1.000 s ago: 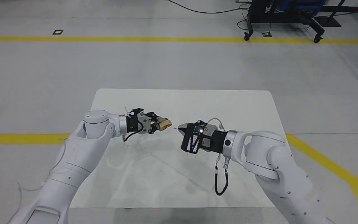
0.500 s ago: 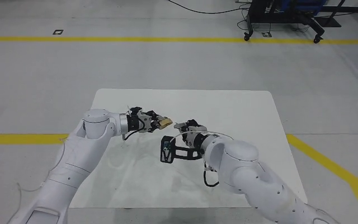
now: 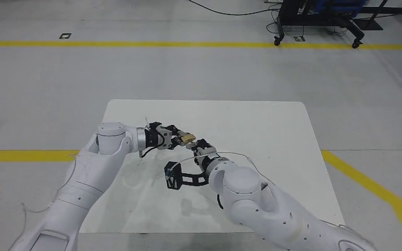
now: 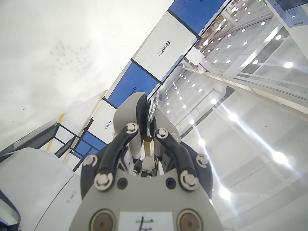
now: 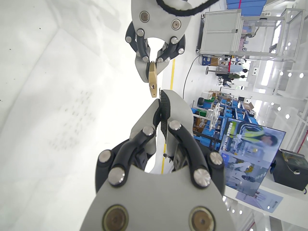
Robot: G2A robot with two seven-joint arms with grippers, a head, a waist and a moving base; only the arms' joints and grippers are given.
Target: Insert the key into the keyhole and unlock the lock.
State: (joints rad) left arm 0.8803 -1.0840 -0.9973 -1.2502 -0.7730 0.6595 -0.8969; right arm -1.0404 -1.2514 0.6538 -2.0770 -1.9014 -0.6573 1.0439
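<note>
Above the left half of the white tabletop (image 3: pixel 270 125), the left end effector (image 3: pixel 171 136) holds a small brass lock (image 3: pixel 185 136) in the air, not resting on the surface. The fingers are closed narrow around the upper part of the lock. In the left wrist view, the brass body (image 4: pixel 148 148) sits deep between the two fingers and the silver shackle (image 4: pixel 152 108) stands up between the dark pads. The free end of the lock points away from the left arm, toward the right end effector (image 3: pixel 198 149), which is just beside it.

From the right wrist view the lock (image 5: pixel 153 82) hangs out of the left end effector (image 5: pixel 151 73) with its bottom end facing the camera side, and a small dark keyhole (image 5: pixel 151 86) is visible near that end. The right end effector (image 5: pixel 160 99) is directly in front of it, its fingers pressed almost together with only a thin gap (what they pinch, if anything, is too small to tell). One ribbed fingertip (image 5: pixel 165 97) is right next to the bottom of the lock; I cannot tell if it touches it.

A black cable (image 5: pixel 168 8) runs across the wrist of the left arm.
</note>
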